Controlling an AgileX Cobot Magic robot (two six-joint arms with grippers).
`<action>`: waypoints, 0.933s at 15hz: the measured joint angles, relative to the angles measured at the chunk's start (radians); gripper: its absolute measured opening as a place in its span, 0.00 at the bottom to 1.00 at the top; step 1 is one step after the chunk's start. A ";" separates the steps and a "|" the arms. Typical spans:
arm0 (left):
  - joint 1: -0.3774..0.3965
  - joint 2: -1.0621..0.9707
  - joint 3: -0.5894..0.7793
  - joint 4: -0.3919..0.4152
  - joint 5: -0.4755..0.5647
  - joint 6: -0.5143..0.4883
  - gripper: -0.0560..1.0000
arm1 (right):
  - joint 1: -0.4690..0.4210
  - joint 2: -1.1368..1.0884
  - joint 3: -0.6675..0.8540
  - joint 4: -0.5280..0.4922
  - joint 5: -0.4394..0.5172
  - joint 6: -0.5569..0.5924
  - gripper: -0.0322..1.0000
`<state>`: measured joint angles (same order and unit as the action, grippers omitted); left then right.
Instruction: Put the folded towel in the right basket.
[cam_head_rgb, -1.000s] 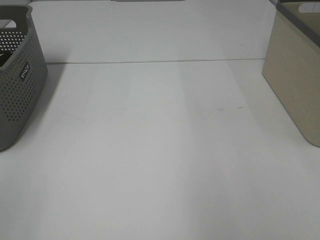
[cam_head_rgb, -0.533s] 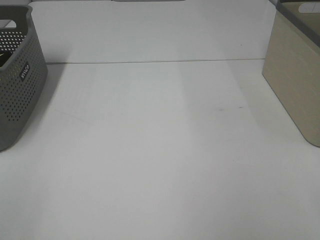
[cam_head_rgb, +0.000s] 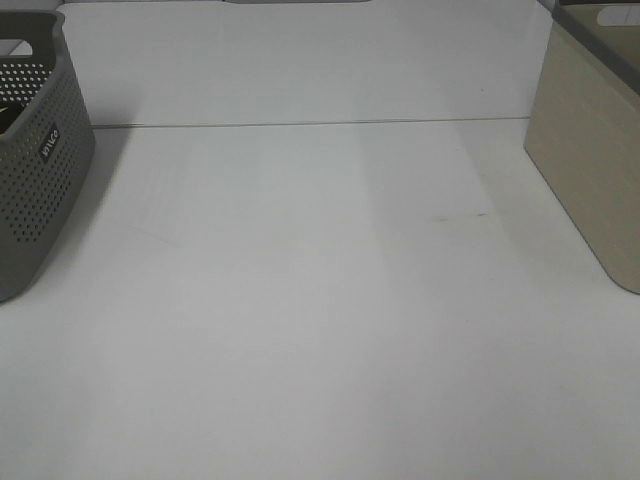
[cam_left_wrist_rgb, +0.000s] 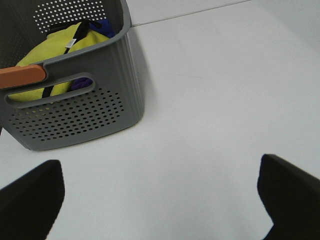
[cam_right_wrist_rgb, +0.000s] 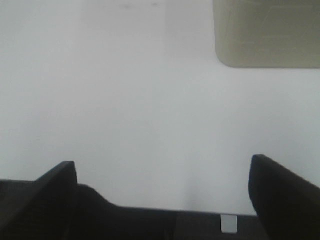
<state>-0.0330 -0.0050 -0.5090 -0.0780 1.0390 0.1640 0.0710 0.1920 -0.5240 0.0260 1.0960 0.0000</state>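
The right basket (cam_head_rgb: 590, 150) is beige with a dark rim and stands at the table's right edge; it also shows in the right wrist view (cam_right_wrist_rgb: 267, 32). A folded yellow-green cloth (cam_left_wrist_rgb: 55, 55) with a white label lies inside the grey perforated basket (cam_left_wrist_rgb: 75, 115), which stands at the left (cam_head_rgb: 35, 170). No towel lies on the table. My left gripper (cam_left_wrist_rgb: 160, 200) is open and empty above the table beside the grey basket. My right gripper (cam_right_wrist_rgb: 165, 185) is open and empty, short of the beige basket. Neither arm shows in the exterior view.
The grey basket also holds a blue-purple item (cam_left_wrist_rgb: 80, 82), and an orange bar (cam_left_wrist_rgb: 20, 76) sits at its rim. A seam (cam_head_rgb: 300, 124) crosses the white table at the back.
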 joint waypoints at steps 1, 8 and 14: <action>0.000 0.000 0.000 0.000 0.000 0.000 0.99 | 0.000 -0.061 0.002 0.000 -0.007 0.000 0.85; 0.000 0.000 0.000 0.000 0.000 0.000 0.99 | 0.000 -0.196 0.005 0.001 -0.008 -0.026 0.84; 0.000 0.000 0.000 0.000 0.000 0.000 0.99 | 0.000 -0.196 0.005 0.001 -0.008 -0.029 0.84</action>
<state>-0.0330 -0.0050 -0.5090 -0.0780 1.0390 0.1640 0.0710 -0.0040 -0.5190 0.0270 1.0880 -0.0290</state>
